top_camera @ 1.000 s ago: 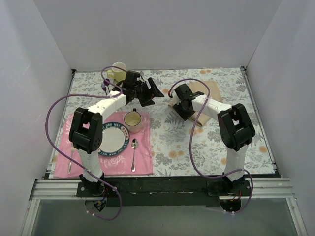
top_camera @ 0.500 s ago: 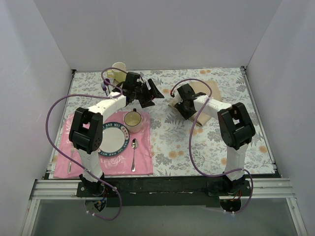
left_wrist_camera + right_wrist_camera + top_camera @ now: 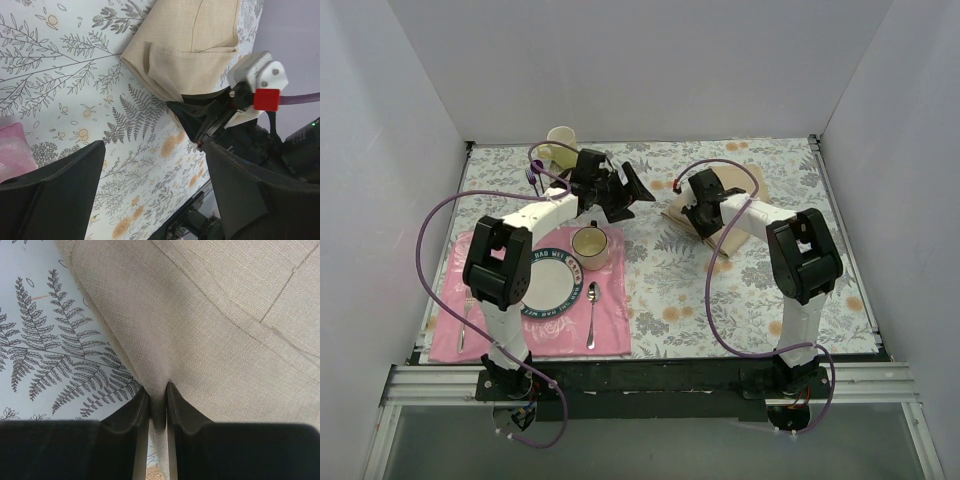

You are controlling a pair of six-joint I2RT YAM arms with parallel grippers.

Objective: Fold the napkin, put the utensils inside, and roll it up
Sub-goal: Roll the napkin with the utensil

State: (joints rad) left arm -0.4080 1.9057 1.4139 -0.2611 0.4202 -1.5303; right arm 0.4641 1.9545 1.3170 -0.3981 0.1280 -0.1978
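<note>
The beige napkin [image 3: 748, 182] lies folded on the floral tablecloth at the back right. My right gripper [image 3: 681, 210] sits at its left edge. In the right wrist view the gripper [image 3: 158, 402] is shut on a raised fold of the napkin [image 3: 225, 315]. My left gripper [image 3: 632, 193] hovers open just left of it, holding nothing. Its wrist view shows the wide-apart fingers [image 3: 55, 195] over bare tablecloth, with the napkin [image 3: 190, 55] and the right gripper [image 3: 200, 114] ahead. A spoon [image 3: 592, 310] lies on the pink placemat [image 3: 610, 325], and a fork [image 3: 465, 320] lies at its left edge.
A plate [image 3: 545, 285] and a small cup [image 3: 590, 245] stand on the placemat. A yellow mug [image 3: 560, 145] with purple-tipped sticks [image 3: 532, 175] stands at the back left. White walls close in the table on three sides.
My right gripper has closed on the napkin's left edge and pinched up a fold. My left gripper has opened a little wider and stayed almost in place.
</note>
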